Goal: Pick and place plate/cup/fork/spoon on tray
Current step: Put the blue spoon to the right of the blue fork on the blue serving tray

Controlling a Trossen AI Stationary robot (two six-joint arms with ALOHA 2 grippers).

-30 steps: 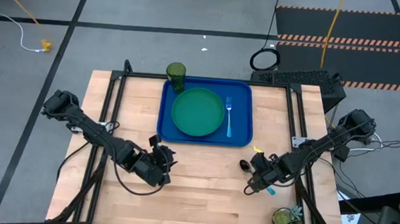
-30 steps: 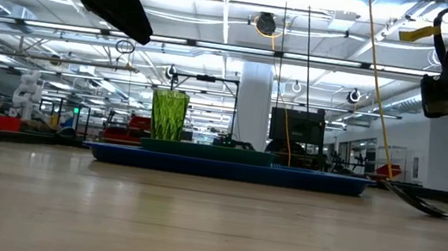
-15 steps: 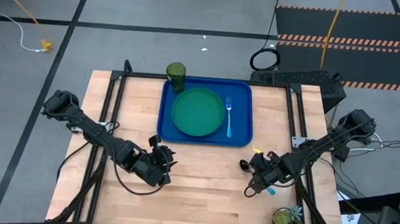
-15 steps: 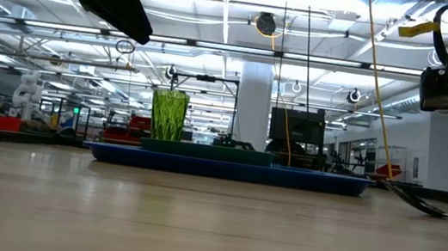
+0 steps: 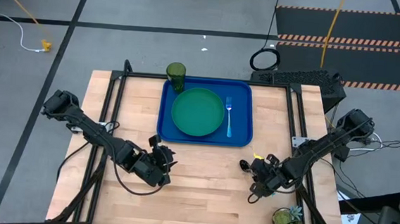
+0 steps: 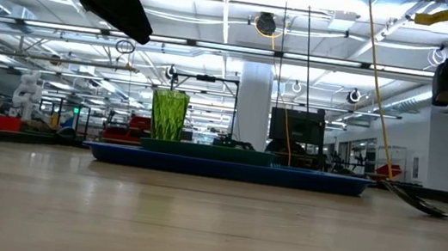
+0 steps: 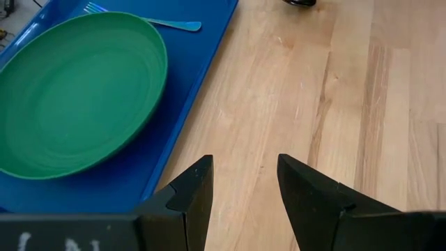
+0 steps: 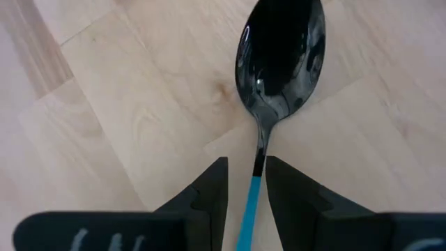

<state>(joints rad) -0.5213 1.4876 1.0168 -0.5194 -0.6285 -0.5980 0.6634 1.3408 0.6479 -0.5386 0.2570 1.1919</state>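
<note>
The blue tray (image 5: 246, 93) lies at the table's far middle. On it rest the green plate (image 5: 198, 112), the fork (image 5: 228, 117) to the plate's right, and the cup (image 5: 176, 73) upright at its far left corner. The spoon (image 8: 281, 52) lies flat on the wood near the tray's near right corner, dark bowl (image 5: 244, 164) toward the tray. My right gripper (image 8: 247, 166) hangs open above the spoon's blue handle (image 8: 249, 202), one finger to each side, pointing steeply down. My left gripper (image 7: 244, 166) hovers open above bare wood by the tray's near left corner.
A potted plant (image 5: 288, 220) stands at the table's near right corner, close on the near side of my right arm. Black frame rails (image 5: 108, 113) run along the table's left and right sides. Bare wood lies between the two grippers, near of the tray.
My right gripper has rolled about the line it points along, staying over the spoon's handle; its fingers keep the same gap. The spoon has not moved.
</note>
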